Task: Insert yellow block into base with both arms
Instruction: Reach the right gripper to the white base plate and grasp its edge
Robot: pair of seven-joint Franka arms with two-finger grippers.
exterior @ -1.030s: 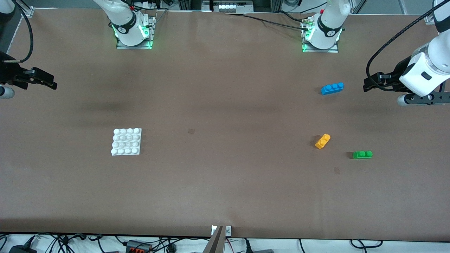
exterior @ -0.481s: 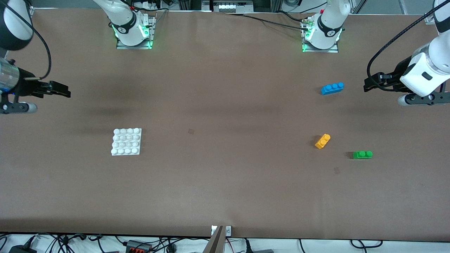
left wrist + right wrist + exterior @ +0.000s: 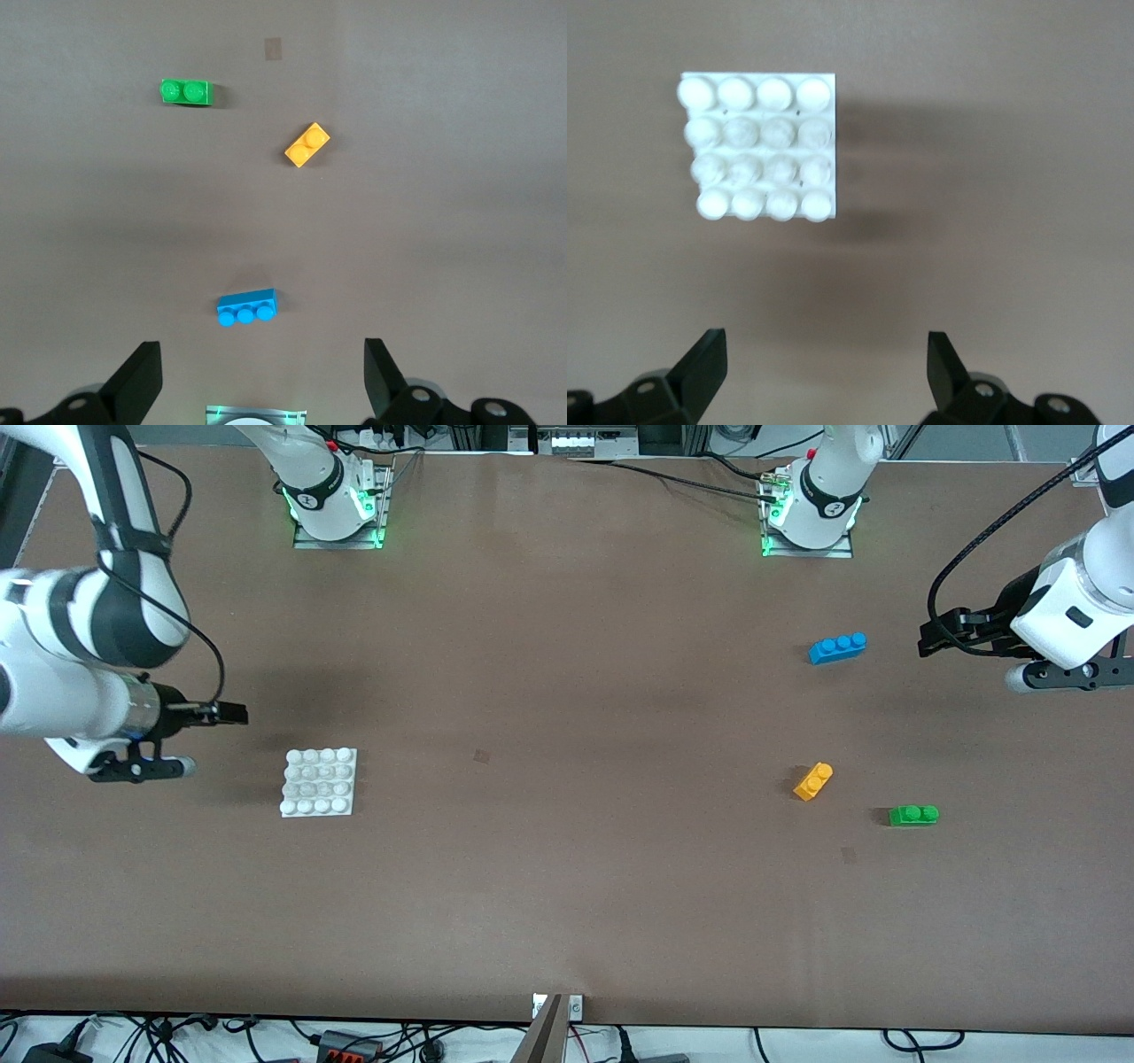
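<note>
My left end effector (image 3: 926,638), open and empty, hovers nearest the blue brick, the yellow block (image 3: 812,781) lying diagonal; right end effector (image 3: 232,712), open, beside base (image 3: 319,782).

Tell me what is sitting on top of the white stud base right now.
Nothing is on the base: all sixteen studs show bare in the right wrist view. The yellow block lies apart on the table. What is beneath the base cannot be seen.

You have a plain brown tabletop (image 3: 567,886). On it, the base (image 3: 319,782) is white with a four-by-four grid of round studs. The yellow block (image 3: 812,781) is yellow-orange; the other bricks are green (image 3: 913,815) and blue (image 3: 837,647). Both arms are white with black rings.
</note>
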